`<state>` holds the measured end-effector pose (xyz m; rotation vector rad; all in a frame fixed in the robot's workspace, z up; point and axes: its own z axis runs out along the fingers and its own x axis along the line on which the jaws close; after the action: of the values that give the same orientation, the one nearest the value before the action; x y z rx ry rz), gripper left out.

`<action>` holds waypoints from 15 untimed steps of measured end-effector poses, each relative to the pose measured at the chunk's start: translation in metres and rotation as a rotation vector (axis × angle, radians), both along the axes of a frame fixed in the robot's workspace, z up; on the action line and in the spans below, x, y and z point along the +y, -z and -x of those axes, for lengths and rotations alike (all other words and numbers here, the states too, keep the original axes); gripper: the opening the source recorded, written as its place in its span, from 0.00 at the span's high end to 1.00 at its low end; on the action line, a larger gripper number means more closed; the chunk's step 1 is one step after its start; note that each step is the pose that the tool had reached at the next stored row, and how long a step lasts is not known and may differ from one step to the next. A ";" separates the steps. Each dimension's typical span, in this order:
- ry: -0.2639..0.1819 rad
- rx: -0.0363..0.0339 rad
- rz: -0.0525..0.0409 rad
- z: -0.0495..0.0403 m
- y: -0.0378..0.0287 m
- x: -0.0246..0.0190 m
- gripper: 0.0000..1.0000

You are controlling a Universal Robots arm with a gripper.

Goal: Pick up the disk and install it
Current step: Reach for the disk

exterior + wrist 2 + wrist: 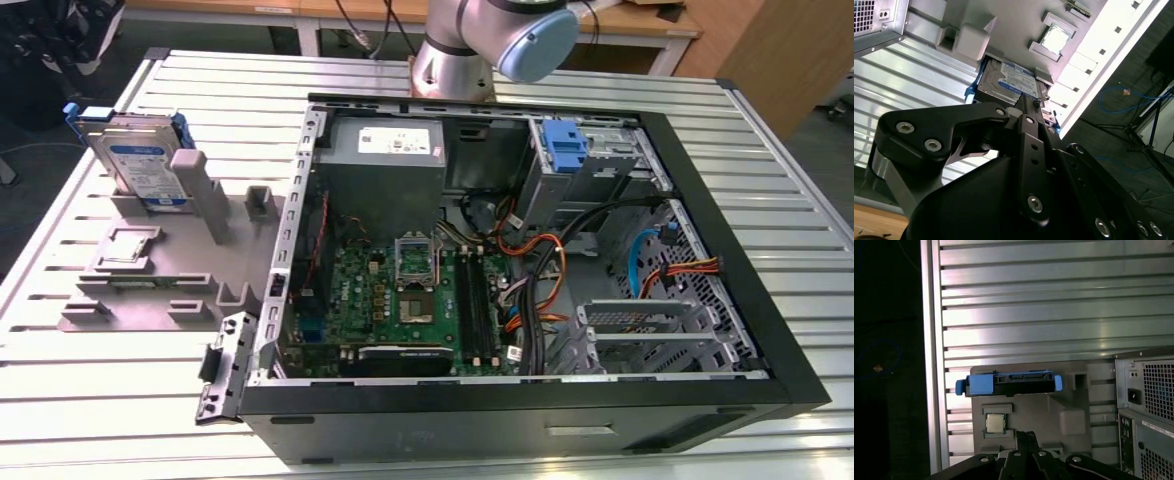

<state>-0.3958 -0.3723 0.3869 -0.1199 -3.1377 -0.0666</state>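
— Starting at the exterior view's left: any sign of the disk?
— Yes. Upright on edge in a slot of the grey holder, label side out, blue rails along the edges. Not yet picked up.
— And relative to the gripper?
— Out ahead of its tip, apart from it in the first wrist view, overlapping it in the second; no contact. Nearer to the gripper, flat in a recess of the same holder: a processor chip.
— State of the gripper?
— Closed, tips together, clasping nothing.
— Further right?
— Open computer case on the slatted metal table, just beside the holder, off to the gripper's side. Inside: green motherboard, then a blue bracket up in the drive cage.
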 end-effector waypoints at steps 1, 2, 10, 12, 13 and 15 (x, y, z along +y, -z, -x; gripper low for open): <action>0.000 0.0000 0.0000 0.0007 0.0000 0.0001 0.89; 0.000 0.0000 0.0000 0.0015 0.0000 0.0001 0.89; 0.000 0.0002 0.0000 0.0042 0.0001 0.0002 0.89; 0.000 0.0002 0.0001 0.0042 0.0001 0.0001 0.89; 0.000 0.0001 0.0000 0.0042 0.0001 0.0001 0.89; 0.000 0.0002 0.0000 0.0043 0.0001 0.0001 0.89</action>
<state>-0.4000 -0.3721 0.3869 -0.1198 -3.1375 -0.0665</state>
